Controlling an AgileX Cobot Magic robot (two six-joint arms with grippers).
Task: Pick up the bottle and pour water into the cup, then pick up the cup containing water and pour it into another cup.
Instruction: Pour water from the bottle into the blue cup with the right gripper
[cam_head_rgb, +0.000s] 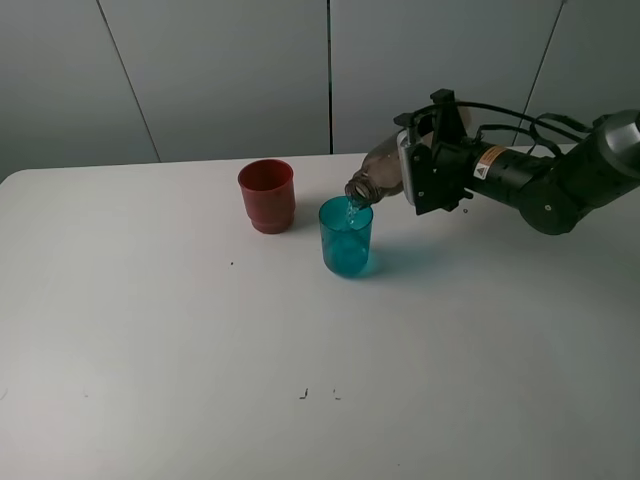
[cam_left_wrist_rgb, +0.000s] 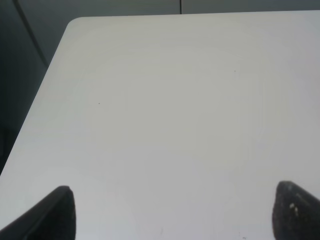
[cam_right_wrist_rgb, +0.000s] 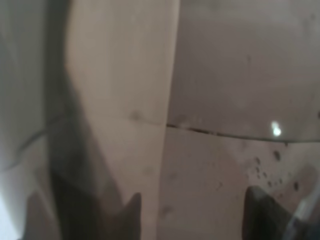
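Note:
My right gripper (cam_head_rgb: 410, 172) is shut on the smoky grey-brown bottle (cam_head_rgb: 378, 172), which lies tipped nearly level with its mouth down over the rim of the teal cup (cam_head_rgb: 346, 238). A thin stream of water falls into that cup. The red cup (cam_head_rgb: 267, 195) stands just left of and behind the teal one. The bottle wall (cam_right_wrist_rgb: 165, 115) fills the right wrist view, with droplets inside it. In the left wrist view my left gripper (cam_left_wrist_rgb: 175, 212) is open over bare table, one dark fingertip (cam_left_wrist_rgb: 50, 215) at each lower corner. It is out of the exterior high view.
The white table (cam_head_rgb: 200, 340) carries only the two cups and a few small dark specks near the front. Its back edge runs along a grey panelled wall. The left wrist view shows the table's rounded left back corner (cam_left_wrist_rgb: 75, 22).

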